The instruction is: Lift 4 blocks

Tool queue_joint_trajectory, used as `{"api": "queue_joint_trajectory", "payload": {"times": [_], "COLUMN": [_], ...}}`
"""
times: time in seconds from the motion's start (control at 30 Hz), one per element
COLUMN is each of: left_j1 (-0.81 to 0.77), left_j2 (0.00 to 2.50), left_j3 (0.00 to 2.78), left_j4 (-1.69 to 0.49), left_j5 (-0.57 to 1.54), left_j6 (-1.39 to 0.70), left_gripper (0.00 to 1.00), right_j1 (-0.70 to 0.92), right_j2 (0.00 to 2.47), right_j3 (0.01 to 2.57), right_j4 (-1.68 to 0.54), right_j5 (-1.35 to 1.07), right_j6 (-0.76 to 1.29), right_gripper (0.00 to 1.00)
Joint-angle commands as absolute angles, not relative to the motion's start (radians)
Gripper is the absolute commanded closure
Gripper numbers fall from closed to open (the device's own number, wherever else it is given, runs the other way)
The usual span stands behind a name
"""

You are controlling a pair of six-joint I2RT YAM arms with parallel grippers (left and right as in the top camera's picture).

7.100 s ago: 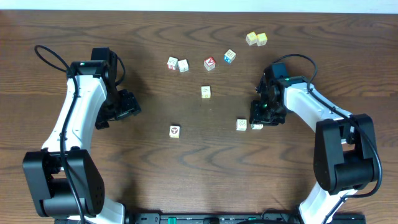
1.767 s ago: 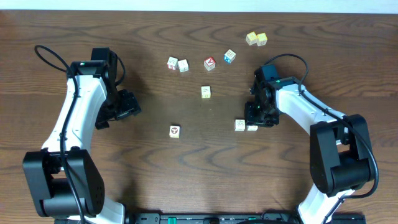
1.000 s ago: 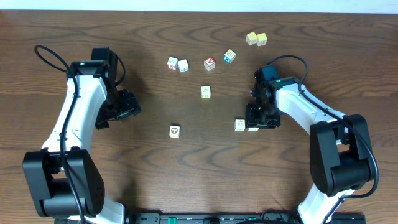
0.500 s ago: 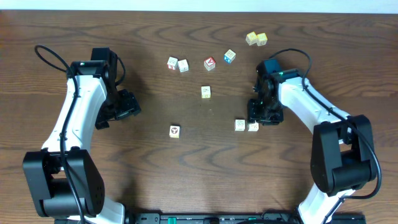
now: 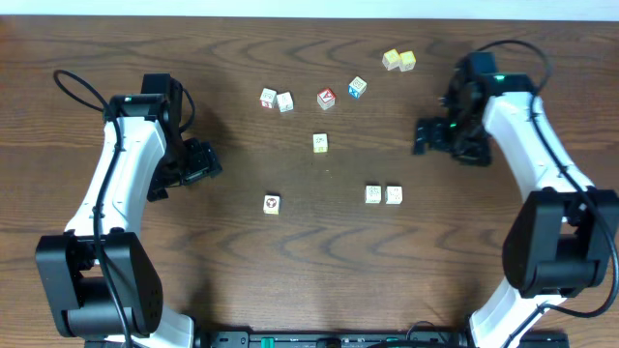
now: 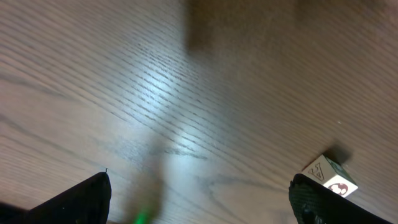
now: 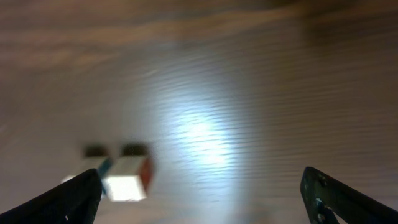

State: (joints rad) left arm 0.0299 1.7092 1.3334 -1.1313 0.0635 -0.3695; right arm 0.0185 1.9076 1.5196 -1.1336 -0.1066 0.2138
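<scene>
Several cream-white blocks lie on the dark wood table. Two sit side by side (image 5: 374,194) (image 5: 394,194) at centre right. One block with a red-brown mark (image 5: 272,203) lies lower left; in the left wrist view this block (image 6: 329,177) sits just beyond my right fingertip. Another block (image 5: 320,142) is at the centre, and a pair (image 5: 268,98) (image 5: 285,101) lies farther back. My left gripper (image 5: 198,162) (image 6: 199,199) is open and empty, left of the blocks. My right gripper (image 5: 423,135) (image 7: 202,186) is open and empty, up and to the right of the side-by-side pair.
A red-faced cube (image 5: 326,98) and a blue-faced cube (image 5: 358,87) sit at the back; the side-by-side pair (image 7: 127,177) shows blurred in the right wrist view. Two pale yellow cubes (image 5: 391,60) (image 5: 407,61) lie at the far edge, near the right arm.
My right gripper has opened wide and moved up and to the right, away from the two side-by-side blocks, which stay on the table. The left arm has not moved.
</scene>
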Motion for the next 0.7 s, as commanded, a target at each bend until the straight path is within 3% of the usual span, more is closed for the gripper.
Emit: {"api": "queue_joint_trajectory", "payload": {"times": [0.0,0.13,0.37,0.67], "left_j1": [0.026,0.005,-0.087,-0.227], "left_j2": [1.706,1.706,1.708,1.729], "left_j3": [1.326,1.326,1.326,1.313], "left_j4": [-1.132,-1.111,-1.069,-1.045], "left_j5": [0.224,0.382,0.389,0.221], "left_j6": [-0.276,-0.132,-0.127,-0.127], "left_gripper": [0.08,0.09,0.14,0.14], "right_j1": [-0.057,-0.105,-0.118,-0.117], "right_j2": [1.908,1.908,1.908,1.908], "right_j3": [1.535,1.535,1.535,1.535], "right_j4": [-1.138,-1.137,-1.137,-1.137], "right_j5": [0.015,0.022,0.01,0.01], "right_j6": [0.192,0.194,0.197,0.197], "right_gripper": [0.01,0.01,0.01,0.01]}}
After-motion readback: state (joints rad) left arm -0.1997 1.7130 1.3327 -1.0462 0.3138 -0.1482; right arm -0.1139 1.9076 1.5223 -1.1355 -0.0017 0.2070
